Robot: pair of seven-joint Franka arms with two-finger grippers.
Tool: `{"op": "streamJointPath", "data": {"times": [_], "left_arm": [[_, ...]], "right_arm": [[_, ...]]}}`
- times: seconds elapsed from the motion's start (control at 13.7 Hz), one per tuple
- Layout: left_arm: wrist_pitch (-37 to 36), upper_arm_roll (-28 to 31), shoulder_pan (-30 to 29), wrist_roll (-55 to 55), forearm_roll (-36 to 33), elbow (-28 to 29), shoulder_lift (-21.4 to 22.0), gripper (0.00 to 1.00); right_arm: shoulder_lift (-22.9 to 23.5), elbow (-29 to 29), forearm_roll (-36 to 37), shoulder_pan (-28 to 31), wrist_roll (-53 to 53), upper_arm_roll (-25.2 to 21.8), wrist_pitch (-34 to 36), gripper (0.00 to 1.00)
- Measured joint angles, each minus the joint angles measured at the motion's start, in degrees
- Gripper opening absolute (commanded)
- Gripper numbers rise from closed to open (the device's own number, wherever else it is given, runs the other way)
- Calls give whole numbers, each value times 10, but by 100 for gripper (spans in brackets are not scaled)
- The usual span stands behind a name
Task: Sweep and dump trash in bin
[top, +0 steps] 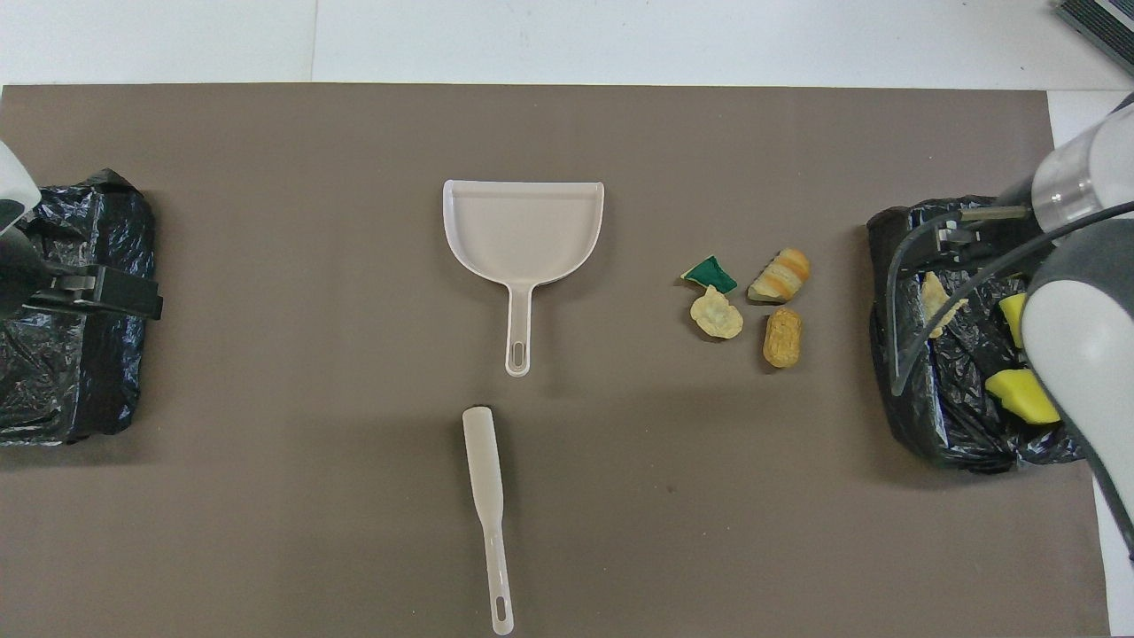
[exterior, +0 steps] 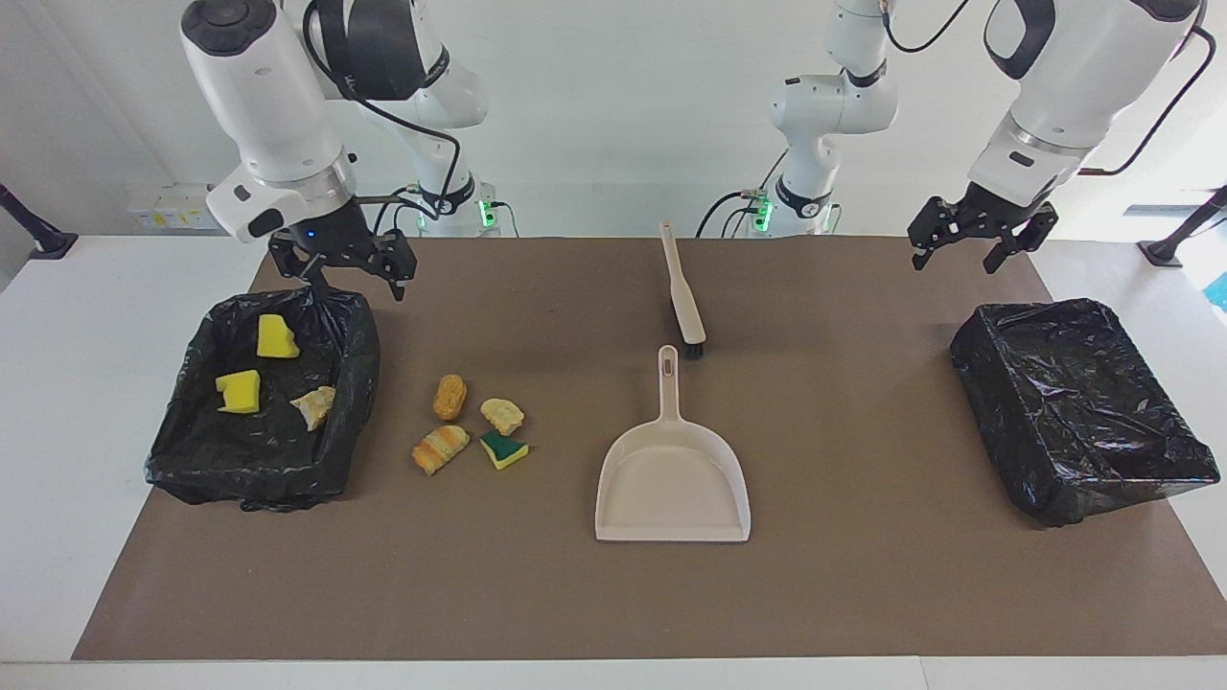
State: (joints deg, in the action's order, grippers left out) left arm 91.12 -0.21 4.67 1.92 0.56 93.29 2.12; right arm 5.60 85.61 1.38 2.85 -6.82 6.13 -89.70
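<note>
While both arms hang clear of the work, four scraps of trash (exterior: 470, 422) lie loose on the brown mat (exterior: 863, 594), clustered between the dustpan (exterior: 673, 479) and the bin at the right arm's end (exterior: 259, 470); three more pieces already sit inside that bin. The loose ones look like light, soft sponge and bread-like bits, likely to roll or skid under a push, so sweeping suits them better than pinching. The brush (exterior: 682, 297) lies just beside the dustpan's handle tip, nearer the robots; I judge its slim handle the proper place to grasp. The right gripper (exterior: 341, 270) hovers over the nearer rim of the filled bin, fingers apart and empty, well apart from the loose scraps. The left gripper (exterior: 980, 240) waits in the air over the mat near the second bin (exterior: 1083, 412), fingers likewise apart, holding nothing. That bin appears empty.
</note>
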Motion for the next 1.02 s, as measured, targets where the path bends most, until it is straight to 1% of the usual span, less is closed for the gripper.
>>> {"op": "streamJointPath", "data": {"times": [0.15, 0.29, 0.44, 0.58, 0.73, 0.8, 0.87, 1.02], "left_arm": [[0, -3, 1, 1, 0, 0, 2, 100], [-1, -17, 3, 2, 1, 0, 7, 100], [-26, -56, 4, -1, 1, 2, 14, 100], [-21, -90, 7, -12, 1, 28, 31, 100], [28, -111, 14, -34, 2, 77, 48, 100], [56, -117, 23, -51, 2, 96, 50, 100], [87, -120, 37, -68, 2, 112, 46, 100], [149, -121, 63, -105, 2, 129, 23, 100]], "right_arm": [[-3, 1, -24, 14, 4, -13, 2, 100], [-14, 9, -25, 5, 4, -32, 13, 100], [-33, 26, -25, -20, 7, -55, 16, 100], [-43, 33, -26, -49, 12, -83, 16, 100], [-44, 35, -26, -55, 12, -90, 16, 100], [-44, 37, -26, -55, 12, -90, 16, 100], [-44, 38, -26, -55, 12, -91, 16, 100], [-44, 39, -26, -55, 12, -93, 16, 100]]}}
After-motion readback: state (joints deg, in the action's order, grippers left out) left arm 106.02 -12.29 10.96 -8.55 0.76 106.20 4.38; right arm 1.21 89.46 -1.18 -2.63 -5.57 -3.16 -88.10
